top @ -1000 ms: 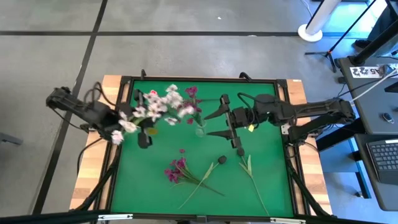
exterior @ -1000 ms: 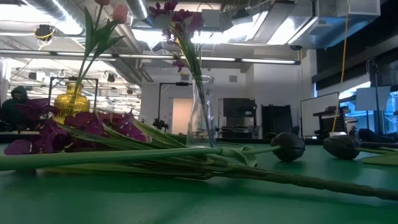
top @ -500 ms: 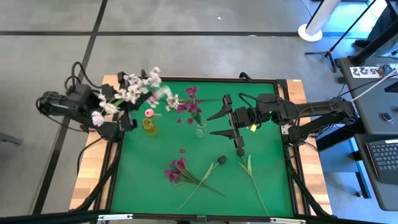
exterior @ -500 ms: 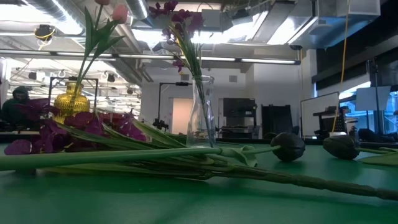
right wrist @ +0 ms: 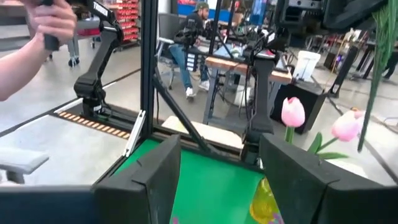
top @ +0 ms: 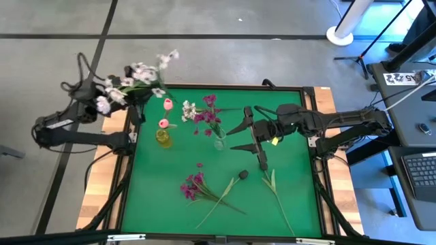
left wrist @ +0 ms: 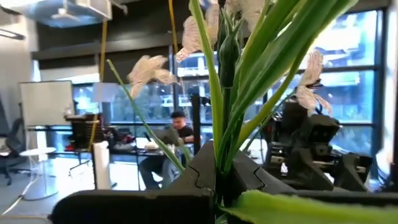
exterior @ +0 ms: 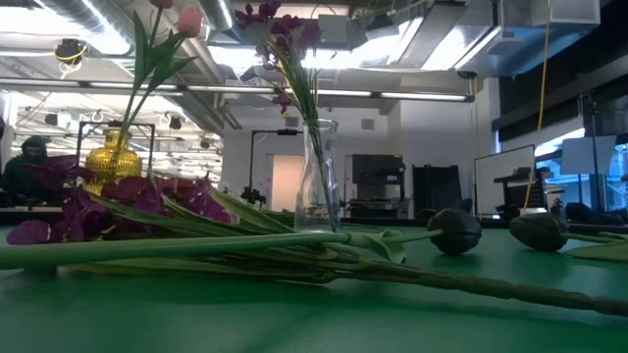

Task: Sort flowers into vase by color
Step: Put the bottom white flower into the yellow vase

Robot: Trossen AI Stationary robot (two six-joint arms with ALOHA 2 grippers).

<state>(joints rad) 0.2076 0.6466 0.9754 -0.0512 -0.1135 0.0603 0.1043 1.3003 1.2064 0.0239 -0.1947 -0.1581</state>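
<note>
Left gripper [left wrist: 217, 180] clamped on white flowers [top: 133, 75], apparently past table's eleven o'clock corner; lower stems-first into yellow vase [top: 163, 137]. Right gripper [top: 253, 145] wide, idle.

A robotics lab in an open industrial hall: exposed ducts and strip lights [exterior: 324, 95] run across the top of the low view, a whiteboard [exterior: 503, 183] stands at right, another robot arm [right wrist: 99, 59] sits at upper left, people work at desks [right wrist: 249, 67].
</note>
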